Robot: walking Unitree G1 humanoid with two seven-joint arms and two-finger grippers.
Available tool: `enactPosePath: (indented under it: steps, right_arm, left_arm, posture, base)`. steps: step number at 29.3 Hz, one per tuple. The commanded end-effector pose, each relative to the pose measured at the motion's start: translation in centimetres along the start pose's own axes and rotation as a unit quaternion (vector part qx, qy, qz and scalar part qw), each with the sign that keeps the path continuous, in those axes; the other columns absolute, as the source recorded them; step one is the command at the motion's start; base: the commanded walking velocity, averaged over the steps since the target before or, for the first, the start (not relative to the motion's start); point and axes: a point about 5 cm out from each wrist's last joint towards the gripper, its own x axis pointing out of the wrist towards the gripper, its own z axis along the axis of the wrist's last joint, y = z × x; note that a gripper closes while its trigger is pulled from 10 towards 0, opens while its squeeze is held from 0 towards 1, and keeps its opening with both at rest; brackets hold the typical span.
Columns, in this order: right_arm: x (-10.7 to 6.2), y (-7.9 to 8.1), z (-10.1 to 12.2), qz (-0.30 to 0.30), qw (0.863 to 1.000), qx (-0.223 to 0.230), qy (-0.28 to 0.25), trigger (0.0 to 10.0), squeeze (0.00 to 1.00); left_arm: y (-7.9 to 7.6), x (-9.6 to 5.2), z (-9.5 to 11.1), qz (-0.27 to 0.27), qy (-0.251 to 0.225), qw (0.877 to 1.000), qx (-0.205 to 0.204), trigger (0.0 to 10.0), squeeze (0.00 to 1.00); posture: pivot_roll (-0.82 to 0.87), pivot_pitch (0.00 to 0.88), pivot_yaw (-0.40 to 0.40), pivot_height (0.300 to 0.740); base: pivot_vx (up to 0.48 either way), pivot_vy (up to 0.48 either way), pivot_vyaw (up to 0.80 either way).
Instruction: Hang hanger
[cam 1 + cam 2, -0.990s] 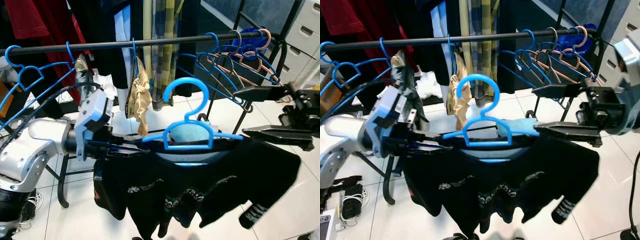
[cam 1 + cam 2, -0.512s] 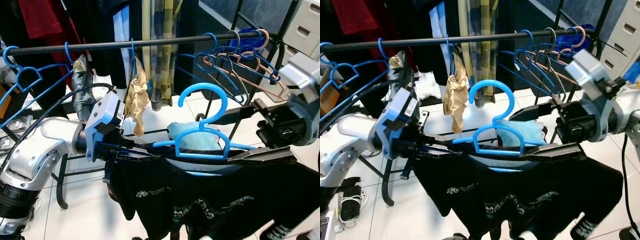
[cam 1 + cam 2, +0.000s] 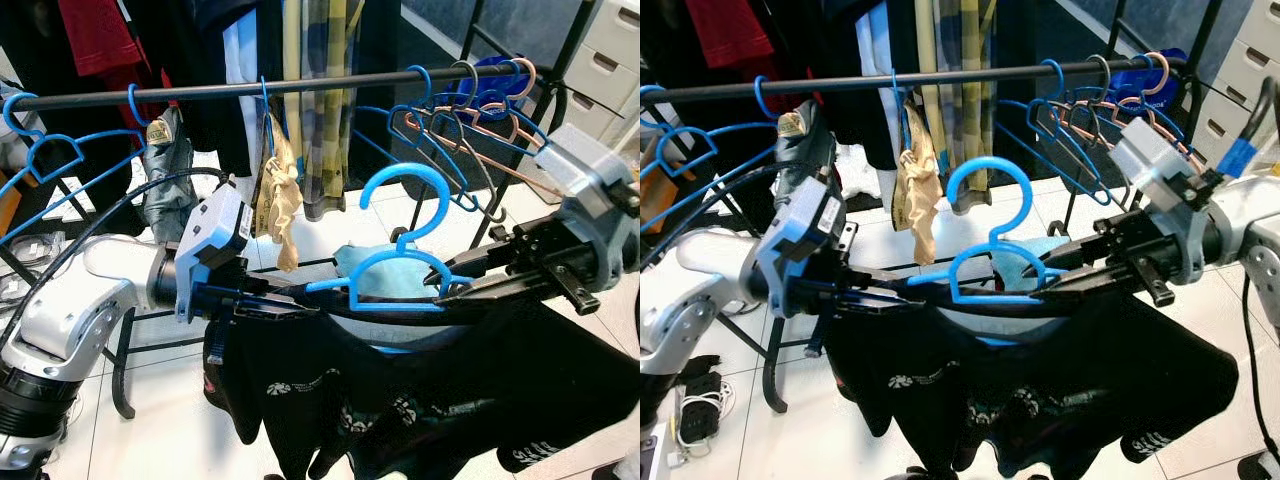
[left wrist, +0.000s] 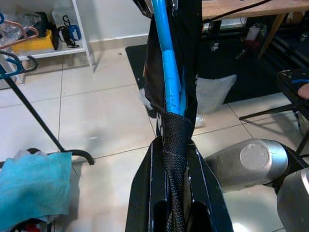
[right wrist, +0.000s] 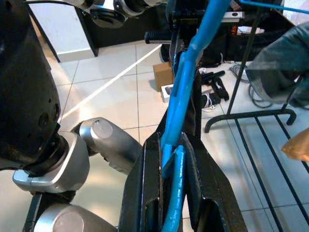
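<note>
— Where was the blue hanger?
— Held level in front of the clothes rail, below it and not hooked on. Draped with a black shirt that hung down well under both arms. Hook upright, pointing toward the rail, open side to the robot's left.

— And the left gripper?
— Clamped on the hanger's left shoulder. Seen from its wrist: black fingers pressed together on the bunched black fabric with the blue bar running out between them.

— The right gripper?
— Closed on the right shoulder of the same hanger. From its wrist: fingers pinching the blue plastic bar directly.

— What else was on the rail?
— A cluster of empty blue, grey and pink hangers bunched at the right end. A beige garment on a blue hook near the middle. A plaid piece and dark clothes behind it. More blue hangers at the left end, beside a red garment.

— Floor?
— White tile. A light blue cloth lying just behind the hanger.
</note>
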Motion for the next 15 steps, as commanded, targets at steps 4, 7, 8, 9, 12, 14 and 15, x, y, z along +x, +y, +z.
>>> enactPosePath:
  steps: [4,7,8,9,12,14,15]
  right_arm:
    - [0.09,-0.18,-0.18,-0.001,1.0,0.0,0.017,0.0,0.0]
    - [0.11,-0.29,-0.34,-0.001,1.0,-0.001,0.023,0.0,0.0]
    - [0.11,-0.29,-0.34,-0.001,1.0,-0.001,0.023,0.0,0.0]
    - [0.11,-0.29,-0.34,-0.001,1.0,-0.001,0.023,0.0,0.0]
    - [0.18,-0.45,-0.56,-0.007,0.999,-0.007,0.031,8.7,0.0]
    - [0.18,-0.45,-0.56,-0.007,0.999,-0.007,0.031,8.7,0.0]
    - [0.26,-0.62,-0.63,-0.011,0.999,-0.007,0.03,10.0,0.0]
  left_arm:
    - [-0.52,0.76,0.63,-0.03,-0.016,0.999,0.021,0.0,0.0]
    - [-0.55,0.99,0.49,-0.033,-0.011,0.999,0.023,0.0,0.0]
    - [-0.55,0.99,0.49,-0.033,-0.011,0.999,0.023,0.0,0.0]
    - [-0.55,0.99,0.49,-0.033,-0.011,0.999,0.023,0.0,0.0]
    - [-0.51,1.02,0.51,-0.032,-0.01,0.999,0.024,0.0,0.0]
    - [-0.51,1.02,0.51,-0.032,-0.01,0.999,0.024,0.0,0.0]
    - [-0.48,0.99,0.54,-0.031,-0.009,0.999,0.024,0.0,0.0]
  posture:
    - [-0.12,0.102,0.04,0.74]
    - [-0.13,0.102,0.038,0.74]
    - [-0.13,0.102,0.038,0.74]
    - [-0.13,0.102,0.038,0.74]
    - [-0.12,0.104,0.037,0.74]
    - [-0.12,0.104,0.037,0.74]
    - [-0.12,0.105,0.037,0.74]
  base:
    - [0.0,0.0,0.0]
    - [0.0,0.0,0.0]
    - [0.0,0.0,0.0]
    - [0.0,0.0,0.0]
    - [0.0,0.0,0.0]
    - [0.0,0.0,0.0]
    - [0.0,0.0,0.0]
